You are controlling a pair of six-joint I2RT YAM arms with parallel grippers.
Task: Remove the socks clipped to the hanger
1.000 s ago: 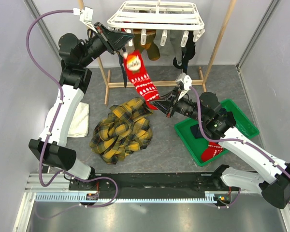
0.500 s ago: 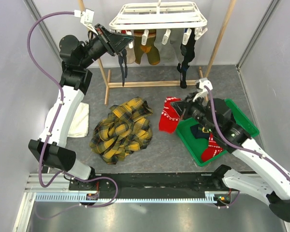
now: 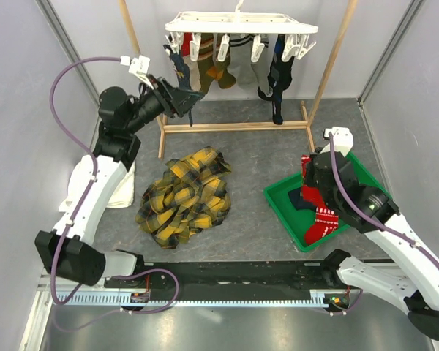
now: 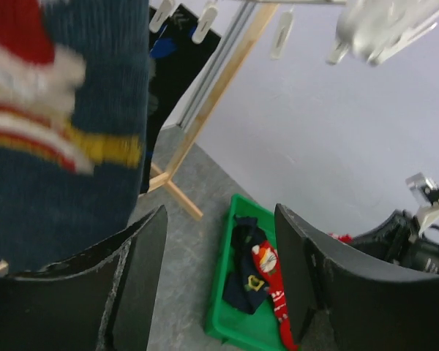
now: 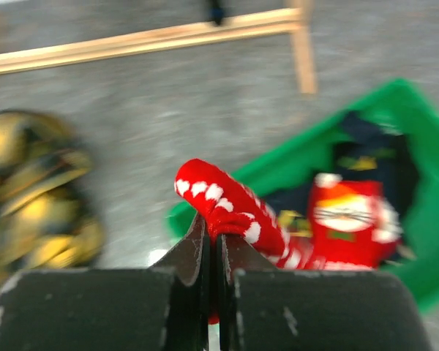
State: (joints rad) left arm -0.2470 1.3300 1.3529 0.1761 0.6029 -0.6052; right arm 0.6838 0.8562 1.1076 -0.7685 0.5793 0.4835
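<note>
The white hanger hangs from the wooden frame, with a navy Santa sock, olive and grey socks and a black sock clipped under it. My left gripper is open just below and beside the navy sock, with nothing between its fingers. My right gripper is shut on a red sock with white patterns. That sock trails down into the green tray.
The green tray holds a navy sock and a red Santa sock. A yellow-black plaid cloth lies mid-floor and a white towel at the left. The wooden pole frame stands at the back.
The red sock came off the hanger, and my right gripper carried it right, over the green tray. My left gripper opened and dropped lower. The hanger tipped nearly edge-on.
</note>
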